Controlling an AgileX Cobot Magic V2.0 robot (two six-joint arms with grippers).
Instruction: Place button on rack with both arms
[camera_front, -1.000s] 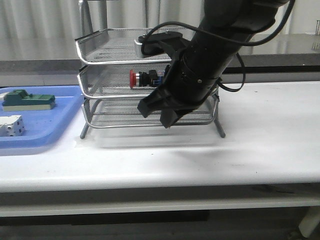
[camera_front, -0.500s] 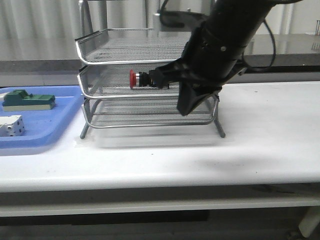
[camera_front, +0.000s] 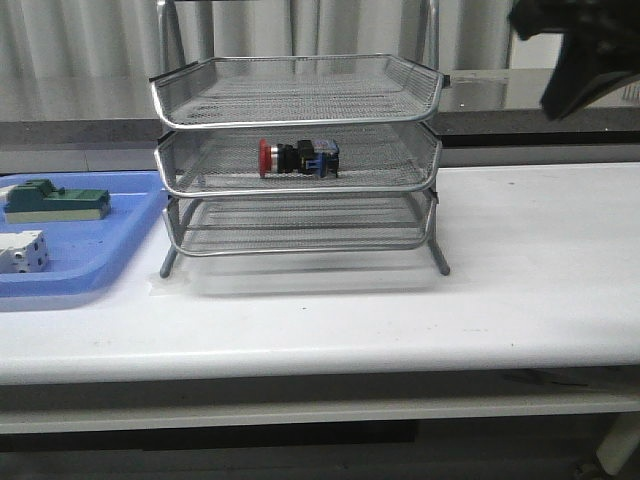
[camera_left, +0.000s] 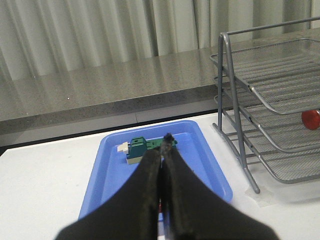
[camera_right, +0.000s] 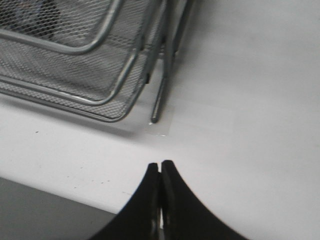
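Lying on its side in the rack's (camera_front: 300, 150) middle tier, centre frame, the button (camera_front: 298, 158) points its red head left; left gripper (camera_left: 163, 150) and right gripper (camera_right: 160, 172), fingers pressed together, both empty, right arm (camera_front: 585, 45) at upper right.

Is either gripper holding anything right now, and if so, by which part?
Nothing. Both the left gripper and right gripper are shut empty; the button lies in the rack.

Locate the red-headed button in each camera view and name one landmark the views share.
Front view: button lies on the rack's middle tier.
Left wrist view: only its red head shows, at the right edge.
Right wrist view: cannot make it out.
Shared landmark: the rack.
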